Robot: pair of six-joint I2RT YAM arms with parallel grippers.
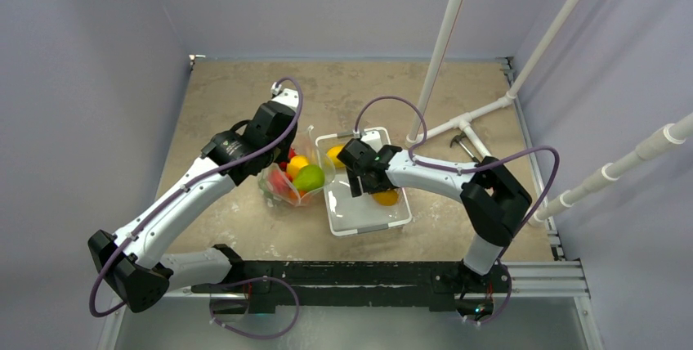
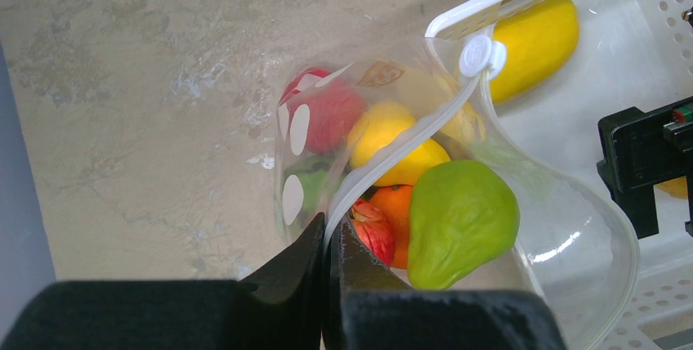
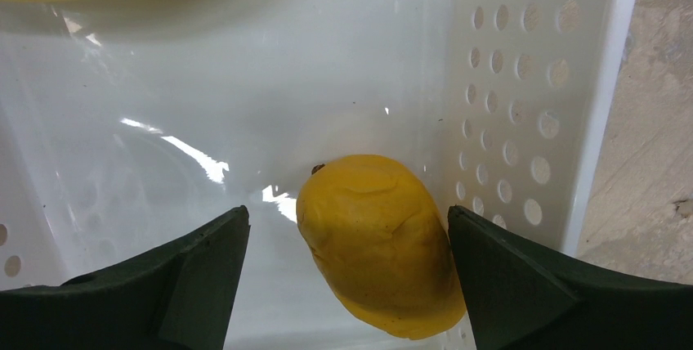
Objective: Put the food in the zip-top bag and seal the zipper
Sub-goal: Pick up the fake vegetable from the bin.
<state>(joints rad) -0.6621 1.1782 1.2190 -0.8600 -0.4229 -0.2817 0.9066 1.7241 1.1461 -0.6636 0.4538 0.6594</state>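
The clear zip-top bag (image 1: 288, 190) stands open left of the white tray (image 1: 368, 226). Inside it lie a green fruit (image 2: 462, 219), a yellow one (image 2: 392, 141), an orange one (image 2: 395, 207) and red ones (image 2: 331, 113). My left gripper (image 2: 331, 240) is shut on the bag's zipper strip (image 2: 400, 150), whose white slider (image 2: 482, 54) sits at the far end. My right gripper (image 3: 347, 215) is open inside the tray, its fingers on either side of a yellow-orange fruit (image 3: 380, 244); the right finger is close against it. A second yellow fruit (image 2: 535, 39) lies at the tray's far end.
A frame of white pipes (image 1: 458, 125) rises from the table's back right, just right of the tray. A black rail (image 1: 368, 272) runs along the near edge. The tray's perforated wall (image 3: 523, 121) is close to my right finger.
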